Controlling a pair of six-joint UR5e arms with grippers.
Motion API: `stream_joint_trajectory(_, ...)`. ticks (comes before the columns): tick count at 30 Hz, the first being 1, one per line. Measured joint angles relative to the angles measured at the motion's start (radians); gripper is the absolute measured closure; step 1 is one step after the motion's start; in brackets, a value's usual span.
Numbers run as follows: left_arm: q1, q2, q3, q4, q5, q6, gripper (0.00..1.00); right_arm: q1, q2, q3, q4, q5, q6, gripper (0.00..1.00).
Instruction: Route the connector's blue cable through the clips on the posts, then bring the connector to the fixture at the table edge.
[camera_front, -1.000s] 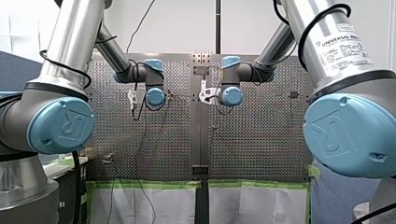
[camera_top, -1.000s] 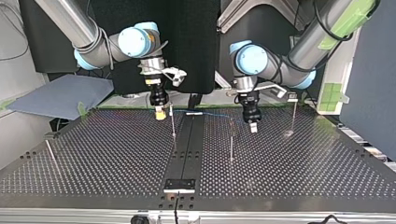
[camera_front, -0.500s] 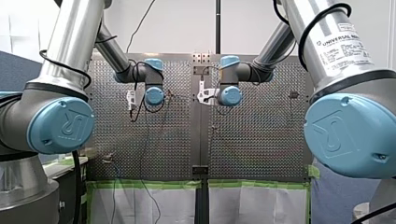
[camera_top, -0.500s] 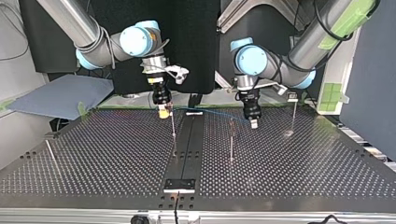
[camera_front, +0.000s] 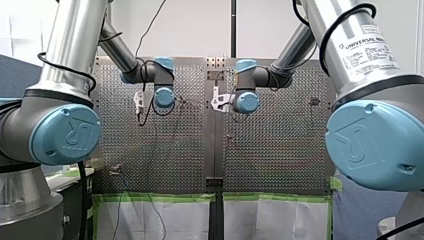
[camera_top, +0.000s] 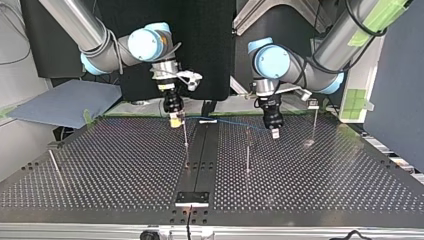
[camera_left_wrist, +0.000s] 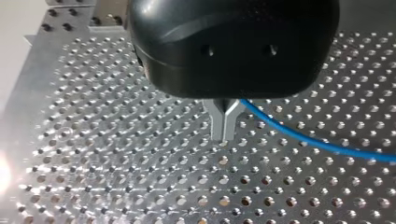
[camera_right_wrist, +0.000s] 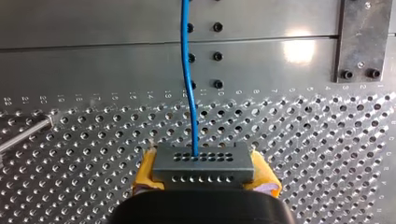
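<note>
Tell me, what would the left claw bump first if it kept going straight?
Most likely the perforated table: my left claw points straight down at it, with nothing showing in between.

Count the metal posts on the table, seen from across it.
4 posts: one beside my right pincer, one just right of the middle strip, one at far right, one near the left edge. More may be hidden.
</note>
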Motion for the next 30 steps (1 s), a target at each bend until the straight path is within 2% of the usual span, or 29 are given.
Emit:
stream_joint_trajectory(8, 0.007, -0.005, 0.000, 0.039, 0.027, 0.000, 0.99, -0.005, 0.000, -0.004, 0.004, -0.001, 0.000, 1.00)
stream_joint_trajectory(18, 0.034, -0.060, 0.007, 0.100, 0.080, -0.015, 0.99, -0.011, 0.000, -0.010, 0.005, -0.002, 0.000, 1.00)
stream_joint_trajectory(30, 0.075, -0.064, 0.040, 0.090, 0.124, -0.020, 0.99, -0.033, 0.001, -0.039, 0.016, -0.004, 0.000, 1.00)
